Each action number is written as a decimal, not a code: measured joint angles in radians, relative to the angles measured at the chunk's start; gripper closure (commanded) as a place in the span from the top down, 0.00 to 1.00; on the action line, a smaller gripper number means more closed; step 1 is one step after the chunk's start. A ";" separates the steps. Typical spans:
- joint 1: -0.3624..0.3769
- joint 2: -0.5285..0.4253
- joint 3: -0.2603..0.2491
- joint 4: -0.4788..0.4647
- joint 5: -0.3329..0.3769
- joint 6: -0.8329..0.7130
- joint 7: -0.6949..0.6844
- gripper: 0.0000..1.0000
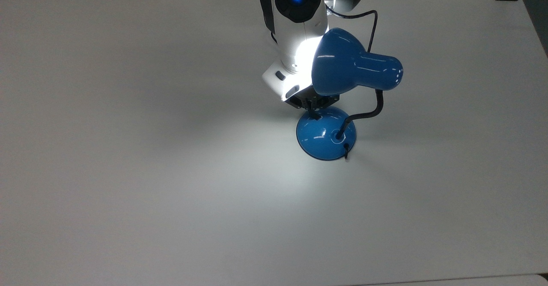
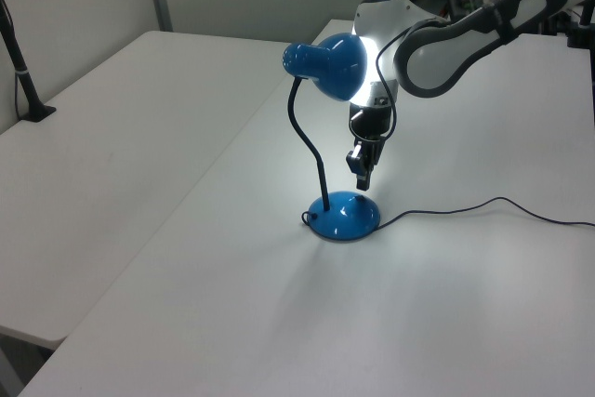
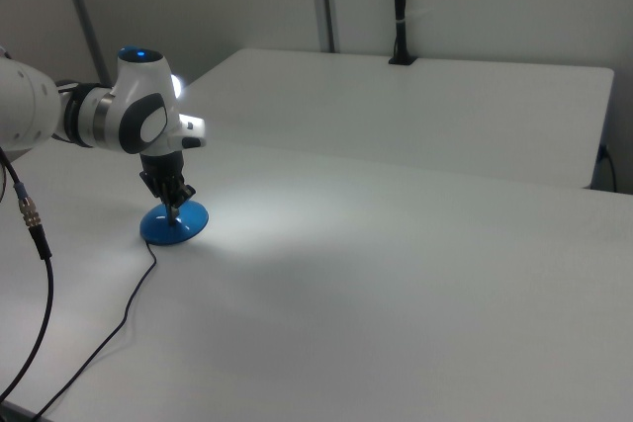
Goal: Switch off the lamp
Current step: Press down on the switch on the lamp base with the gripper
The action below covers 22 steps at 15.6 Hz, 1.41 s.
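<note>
One gripper [image 2: 362, 178] here, pointing straight down right over the lamp's base [image 1: 326, 134], and the fingers are pressed together. In the top view its tip sits over the upper-left part of the dome, about where you'd expect a switch, so I'd say this is the approach-and-press step. Whether the tip is already touching the dome or just above it, I can't say. The lamp [image 2: 327, 67] is clearly on: a bright pool of light lies on the white table [image 1: 128, 170] to the top view's left of the base, and the arm's white wrist glows right beside the blue shade [image 1: 338, 67]. The lamp stands near the table's middle, black bendy neck [image 2: 307, 141] curving up, thin cord [image 2: 483, 204] trailing off to the left view's right. Next move, I reckon, is a short careful push downward, without nudging the base sideways or bumping the shade. No brands, labels or writing I can read anywhere.
</note>
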 measured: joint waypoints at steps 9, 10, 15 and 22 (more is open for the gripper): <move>0.008 0.017 0.000 -0.004 -0.003 0.003 0.000 0.00; 0.008 0.017 0.000 -0.006 -0.003 0.006 0.000 0.00; 0.009 0.013 0.002 -0.015 -0.016 0.017 0.000 0.00; 0.009 0.001 0.002 -0.048 -0.048 0.018 0.000 0.00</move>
